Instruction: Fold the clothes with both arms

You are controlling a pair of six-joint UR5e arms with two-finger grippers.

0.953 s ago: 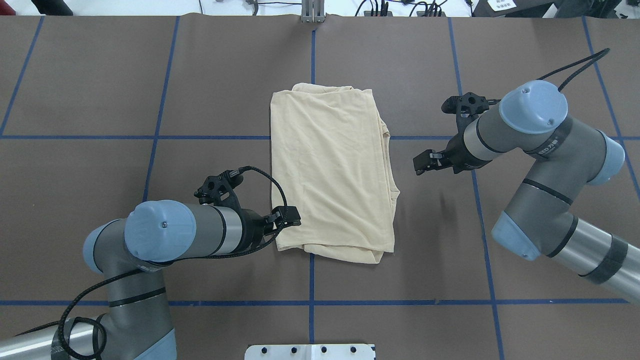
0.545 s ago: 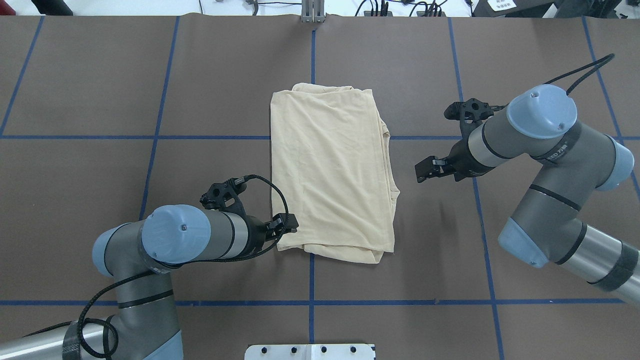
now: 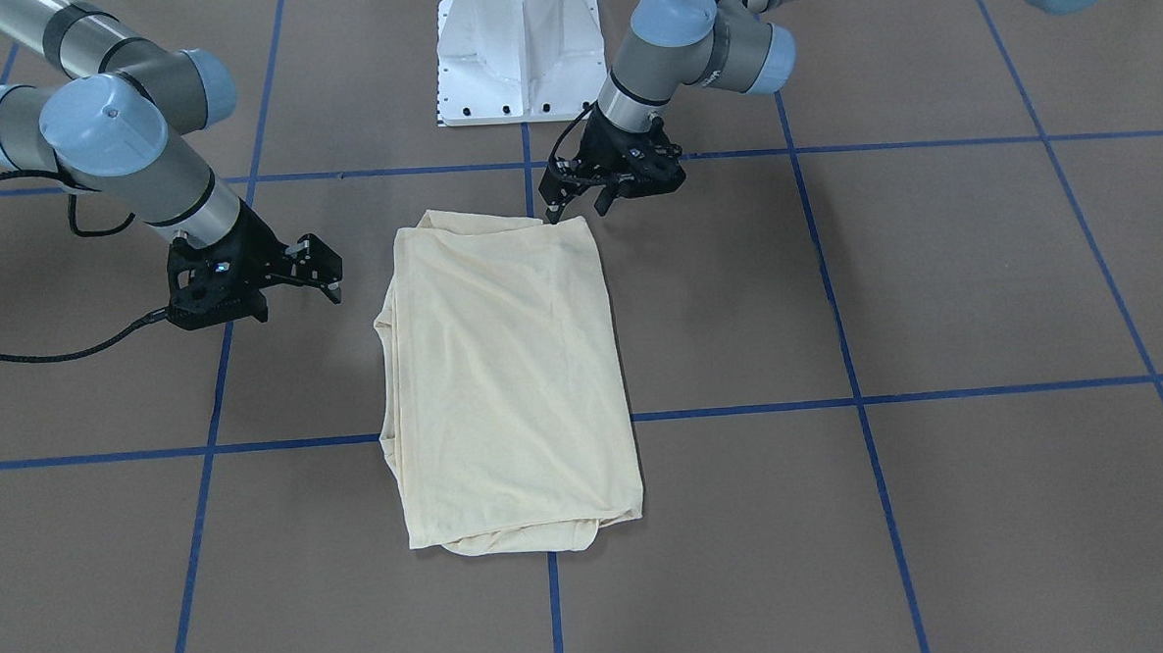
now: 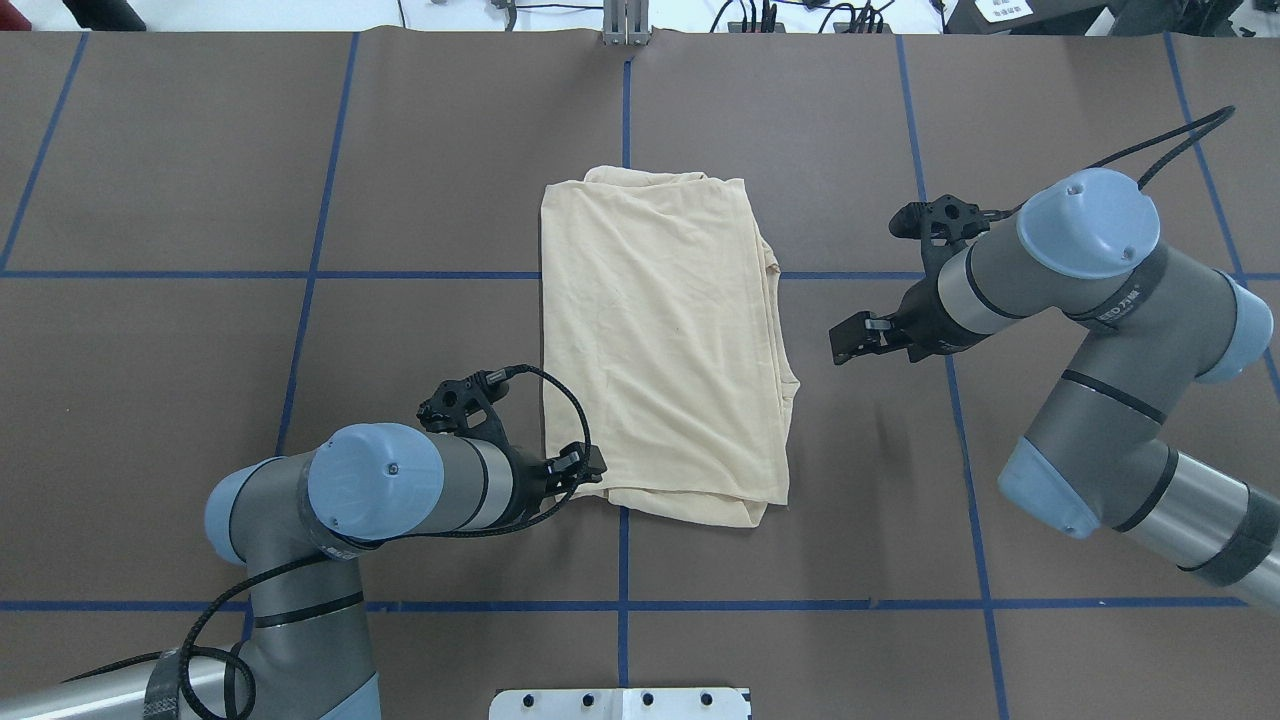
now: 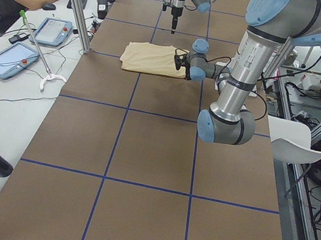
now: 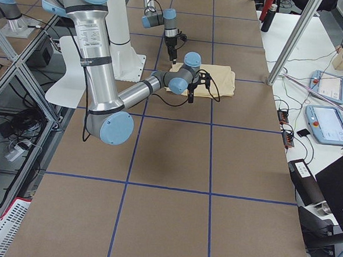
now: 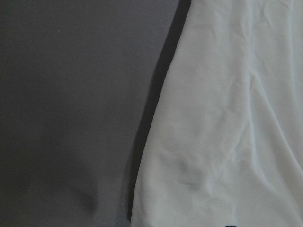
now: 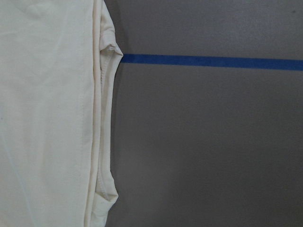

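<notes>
Our left gripper [image 4: 585, 468], jaws apart, has crept to the shirt's [image 4: 660, 340] near-left corner; our right gripper [image 4: 843, 342], also apart, hovers off its right edge. The shirt lies folded lengthwise; we judge a corner pinch comes next.

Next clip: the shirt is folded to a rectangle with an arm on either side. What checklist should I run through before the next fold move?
1. Shirt lies flat on the table as one rectangle: ok.
2. Left claw is at the shirt's corner nearest the robot, on its left, jaws open: ok.
3. Left claw has cloth gripped: not ok, it holds nothing.
4. Left claw's fingertips touch the cloth rather than hang just above it: cannot tell.
5. Right claw is at the shirt: not ok, it is open over the table, apart from the shirt's right edge.
</notes>
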